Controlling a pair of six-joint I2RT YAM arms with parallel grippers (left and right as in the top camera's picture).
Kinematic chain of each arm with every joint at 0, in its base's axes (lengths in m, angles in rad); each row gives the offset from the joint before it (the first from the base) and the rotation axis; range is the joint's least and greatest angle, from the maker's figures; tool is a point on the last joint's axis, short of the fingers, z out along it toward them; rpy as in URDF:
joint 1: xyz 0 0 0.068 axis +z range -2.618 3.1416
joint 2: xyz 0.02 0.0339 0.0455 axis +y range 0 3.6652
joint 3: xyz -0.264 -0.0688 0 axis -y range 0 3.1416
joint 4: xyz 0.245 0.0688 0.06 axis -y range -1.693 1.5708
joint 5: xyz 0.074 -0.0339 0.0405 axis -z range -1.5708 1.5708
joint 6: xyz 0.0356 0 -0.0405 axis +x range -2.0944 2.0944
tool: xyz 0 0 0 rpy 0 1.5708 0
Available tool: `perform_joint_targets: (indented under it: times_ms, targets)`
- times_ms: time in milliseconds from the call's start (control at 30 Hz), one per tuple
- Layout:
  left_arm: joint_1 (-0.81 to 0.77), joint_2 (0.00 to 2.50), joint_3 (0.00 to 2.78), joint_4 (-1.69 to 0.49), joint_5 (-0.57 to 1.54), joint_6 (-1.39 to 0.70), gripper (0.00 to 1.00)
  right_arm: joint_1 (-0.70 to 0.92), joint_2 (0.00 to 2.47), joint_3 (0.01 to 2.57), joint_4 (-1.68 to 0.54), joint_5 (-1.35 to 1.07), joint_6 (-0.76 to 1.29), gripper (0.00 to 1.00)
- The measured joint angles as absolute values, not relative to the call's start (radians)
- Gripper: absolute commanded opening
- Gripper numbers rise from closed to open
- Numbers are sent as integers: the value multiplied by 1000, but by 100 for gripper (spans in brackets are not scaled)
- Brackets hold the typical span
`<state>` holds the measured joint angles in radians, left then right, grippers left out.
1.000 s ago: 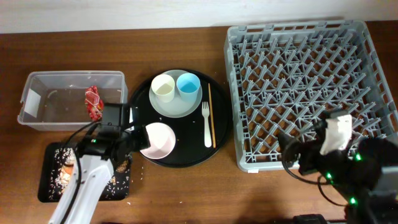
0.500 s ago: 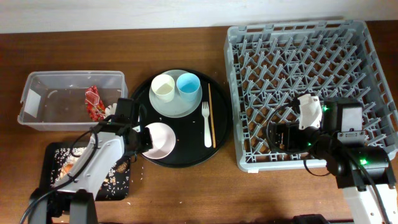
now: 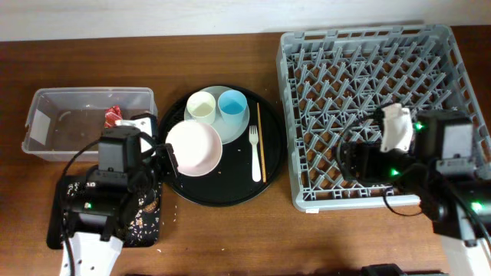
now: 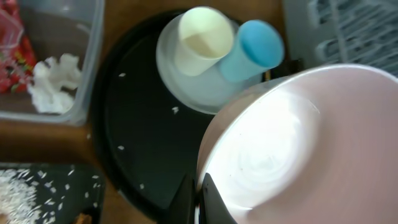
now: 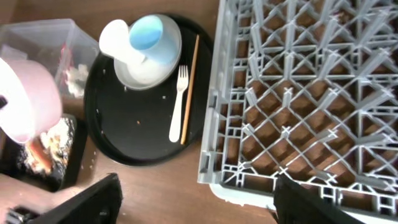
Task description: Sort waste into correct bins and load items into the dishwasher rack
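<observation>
Loading is judged barely begun. No dish is seen in the large square grey plastic rack with upright pegs (image 3: 368, 92). The right gripper (image 5: 198, 184) is held near the rack's front edge, its fingers spread wide with nothing between them.

Loose grains are scattered on the big round black tray (image 3: 230, 188), which is where all the tableware is found. Sorting appears largely done:
- A red crinkly wrapper (image 4: 9, 43) and crumpled white tissue (image 4: 53, 84) lie in the clear rectangular plastic tub (image 3: 84, 96).
- Pale grainy scraps (image 4: 25, 193) lie on the shallow black rectangular tray (image 3: 55, 222).

A cream cup (image 3: 202, 106) and a light blue cup (image 3: 232, 103) are carried on the pale round plate (image 3: 219, 130).

The white-pinkish bowl (image 3: 196, 147) is tilted over the round tray, its rim clamped in the closed left gripper (image 4: 198, 193); it is judged to be the first item bound for the rack.

The white plastic fork (image 3: 254, 153) and the thin wooden chopsticks (image 3: 259, 142) are left lying side by side.

No writing can be read on the tub's white label (image 3: 37, 126), and no brand is visible.
</observation>
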<state>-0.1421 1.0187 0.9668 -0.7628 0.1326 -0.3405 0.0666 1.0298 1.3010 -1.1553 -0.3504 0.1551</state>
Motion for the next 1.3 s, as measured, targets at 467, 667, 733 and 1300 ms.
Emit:
perform_joint_targets:
  times_ms: [467, 667, 733, 1300]
  targets:
    - [-228, 1230, 1014, -775, 188, -340, 0, 710, 1388, 1301, -821, -134, 251, 54]
    - [-248, 1231, 1014, -806, 210, -340, 0, 747, 1562, 1301, -705, -14, 288, 44]
    - [-260, 1231, 1014, -805, 210, -340, 0, 747, 1562, 1301, -675, -10, 288, 30]
    - [-267, 1205, 1029, -778, 229, -352, 49, 746, 1572, 1301, -676, 51, 302, 4]
